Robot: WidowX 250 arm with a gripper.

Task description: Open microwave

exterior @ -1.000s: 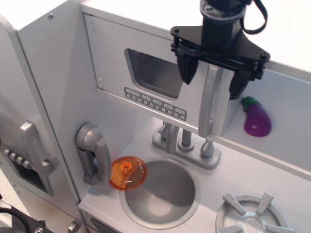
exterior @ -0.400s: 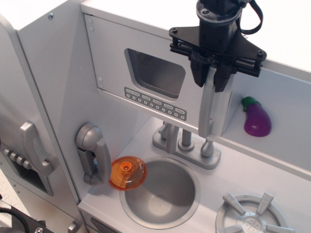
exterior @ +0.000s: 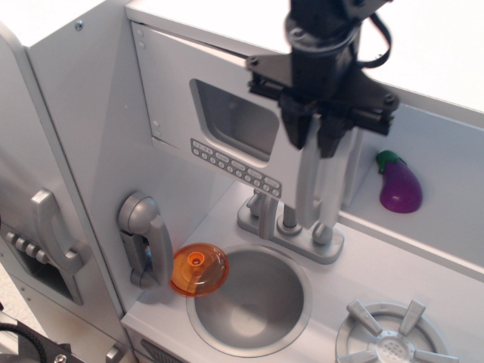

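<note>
Black pincer (exterior: 317, 136): wide flat crossbar (screws at corners), cylindrical wrist, looping black cable.

Bright, even, diffuse light; scene reads pale grey-white overall. Upper right background nearly blown out to white. Shadows soft, low contrast: faint grey shade under microwave (exterior: 227, 121) door, darker tone inside its window recess. Sink basin (exterior: 249, 299) shows smooth gradient, no hard glare. Orange lid (exterior: 198, 271) glows translucent with small highlight. Purple eggplant (exterior: 399, 184) carries mild sheen. Black pincer (exterior: 316, 136) renders dark with little surface detail. Focus fairly sharp except for blurred pincer and microwave door handle; slight softness at frame edges.
</note>
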